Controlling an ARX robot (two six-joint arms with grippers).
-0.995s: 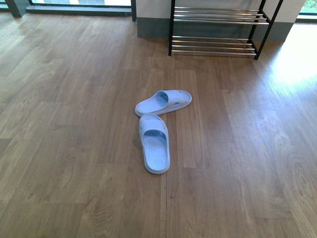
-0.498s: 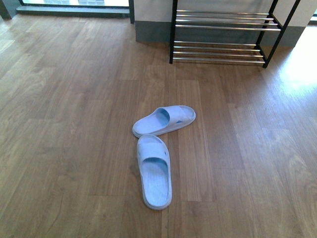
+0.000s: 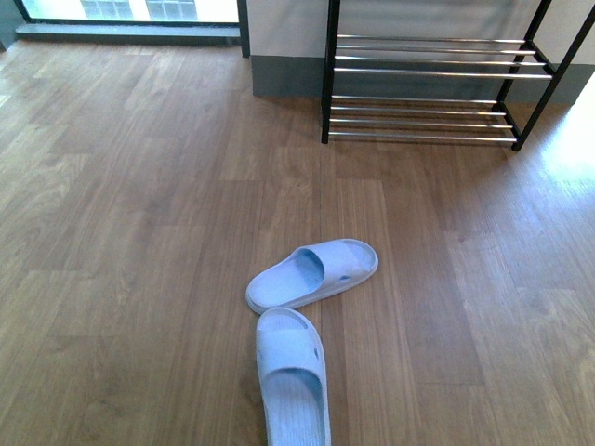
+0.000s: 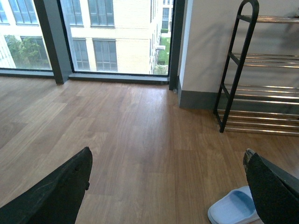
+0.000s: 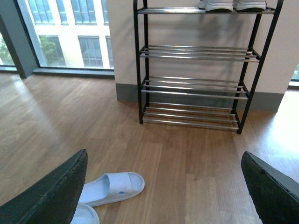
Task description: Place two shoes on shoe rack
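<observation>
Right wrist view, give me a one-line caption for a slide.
Open right hand faces the shoe rack, two pale blue slides lying on the wood floor before it.

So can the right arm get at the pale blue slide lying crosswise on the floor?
Probably yes: the right gripper is open, nothing covers the crosswise slide, and bare floor surrounds it except where the other slide sits close to one end.

Pale blue slides: 2, far slide (image 3: 313,273) & near slide (image 3: 293,381). Shoe rack (image 5: 196,52): 1, w/ 4 tiers in right wrist view. White-soled shoes: 2, one (image 5: 215,4) & another (image 5: 250,4), only soles showing. Pincers: 2, left pincer (image 4: 167,158) & right pincer (image 5: 164,158), 2 fingers ea.
</observation>
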